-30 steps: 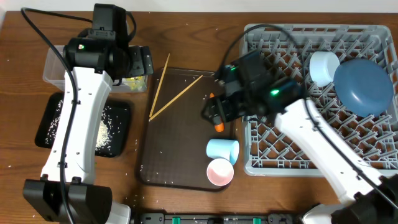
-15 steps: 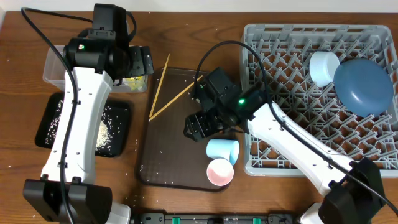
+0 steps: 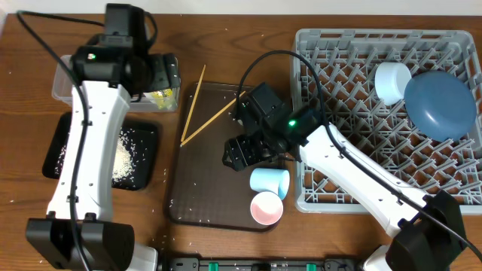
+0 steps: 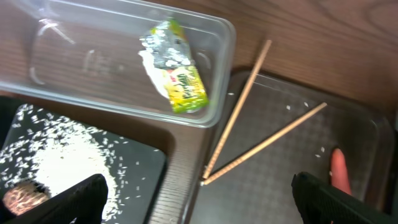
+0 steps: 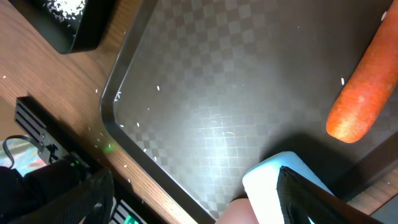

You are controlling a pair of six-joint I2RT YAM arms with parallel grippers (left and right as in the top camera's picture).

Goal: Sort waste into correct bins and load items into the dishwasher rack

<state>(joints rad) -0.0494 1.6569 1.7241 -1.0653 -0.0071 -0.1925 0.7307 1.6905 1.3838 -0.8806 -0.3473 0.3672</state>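
While the right pincer [image 5: 196, 199] hangs released and empty over the brown tray [image 5: 205, 81], the carrot [image 5: 364, 99] lies off to one side and the light blue cup [image 5: 273, 183] crowds one finger; clenching here could shove the cup instead. Overhead, the arm hides that carrot; the right wrist shows it. The left pincer [image 4: 199, 199], released, hovers above the clear tub [image 4: 74, 68].

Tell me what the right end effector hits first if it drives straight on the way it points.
The right end effector would likely meet bare tray floor; the blue cup beside one finger might get clipped, depth unclear.
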